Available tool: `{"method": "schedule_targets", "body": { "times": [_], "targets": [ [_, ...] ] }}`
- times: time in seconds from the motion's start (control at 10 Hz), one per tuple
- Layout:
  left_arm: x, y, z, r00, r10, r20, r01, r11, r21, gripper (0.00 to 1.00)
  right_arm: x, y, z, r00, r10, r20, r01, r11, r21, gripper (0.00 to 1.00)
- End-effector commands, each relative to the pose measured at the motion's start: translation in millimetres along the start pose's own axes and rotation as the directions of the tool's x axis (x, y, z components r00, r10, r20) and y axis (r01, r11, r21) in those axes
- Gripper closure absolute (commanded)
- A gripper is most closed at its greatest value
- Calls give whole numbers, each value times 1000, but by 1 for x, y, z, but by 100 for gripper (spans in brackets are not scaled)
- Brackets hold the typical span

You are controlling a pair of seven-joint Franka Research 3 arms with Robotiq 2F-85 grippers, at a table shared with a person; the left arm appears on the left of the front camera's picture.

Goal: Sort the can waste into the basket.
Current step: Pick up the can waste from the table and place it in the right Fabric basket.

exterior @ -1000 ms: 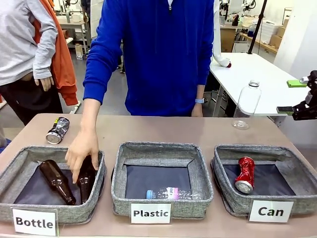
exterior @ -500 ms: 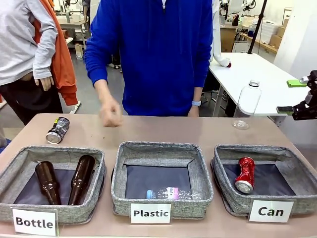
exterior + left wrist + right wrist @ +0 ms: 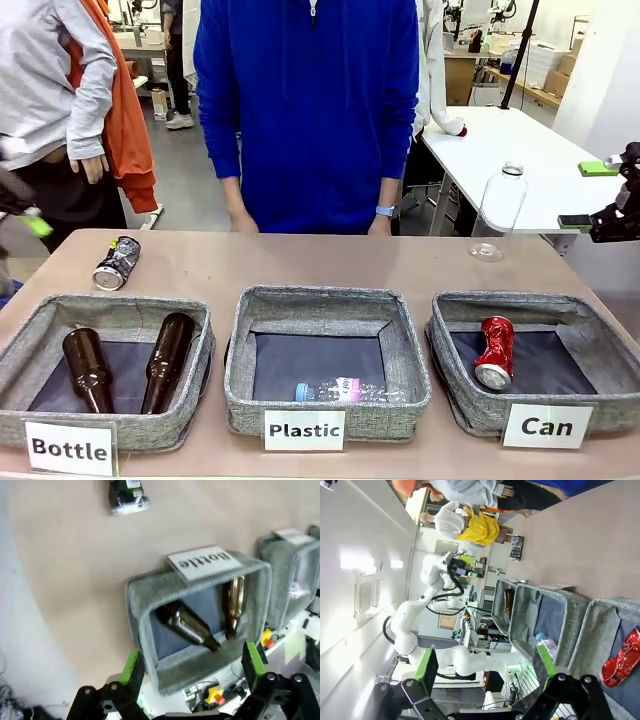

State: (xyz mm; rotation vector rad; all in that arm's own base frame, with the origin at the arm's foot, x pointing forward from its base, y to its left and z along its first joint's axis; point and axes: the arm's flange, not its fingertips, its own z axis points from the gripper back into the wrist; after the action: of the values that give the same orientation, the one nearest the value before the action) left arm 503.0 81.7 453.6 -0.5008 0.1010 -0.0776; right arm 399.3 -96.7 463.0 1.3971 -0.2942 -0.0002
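A dark silvery-black crushed can (image 3: 117, 262) lies on the table at the far left, behind the bins; it also lies near the top edge as the dark can (image 3: 127, 495) and far off as the dark can (image 3: 516, 547). A red crushed can (image 3: 495, 352) lies inside the grey basket (image 3: 455, 385) labelled "Can", at the front right. The red can (image 3: 622, 660) lies in that basket (image 3: 600, 606) in the right wrist view. My left gripper (image 3: 25, 210) shows blurred at the left edge. The left gripper (image 3: 192, 664) hovers open at the table's left side. My right gripper (image 3: 588, 195) hangs open off the table's right side, as does the right gripper (image 3: 485, 669).
The "Bottle" bin (image 3: 195, 375) at front left holds two brown bottles (image 3: 165, 360). The "Plastic" bin (image 3: 240, 375) in the middle holds a clear bottle (image 3: 345, 390). A clear plastic bottle (image 3: 498, 212) stands at the far right. A person in blue (image 3: 310, 110) stands at the far edge.
The person's hand has pulled out of the "Bottle" bin and back to their side. The brown bottles have settled. My left gripper has come into the front view at the left edge.
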Motion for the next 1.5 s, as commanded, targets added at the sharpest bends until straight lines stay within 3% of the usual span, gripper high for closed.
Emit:
{"method": "schedule_targets", "body": {
  "times": [0.0,0.3,0.5,1.0,1.4],
  "targets": [
    [46,-13,-17,994,108,9,-108,982,153,0,-1,1,3,1000,21,-16,-21,1000,-5,0],
    [115,-35,-59,975,175,139,-213,913,348,0,-1,1,3,1000,21,-16,-21,1000,-5,0],
    [146,-25,-84,954,218,206,-286,868,405,0,-1,1,3,1000,21,-16,-21,1000,-5,0],
    [179,11,-121,941,290,173,-336,853,399,0,-1,1,3,1000,21,-16,-21,1000,-5,0],
    [180,17,-141,953,261,152,-300,869,394,0,-1,1,3,1000,21,-16,-21,1000,-5,0]
  ]
}}
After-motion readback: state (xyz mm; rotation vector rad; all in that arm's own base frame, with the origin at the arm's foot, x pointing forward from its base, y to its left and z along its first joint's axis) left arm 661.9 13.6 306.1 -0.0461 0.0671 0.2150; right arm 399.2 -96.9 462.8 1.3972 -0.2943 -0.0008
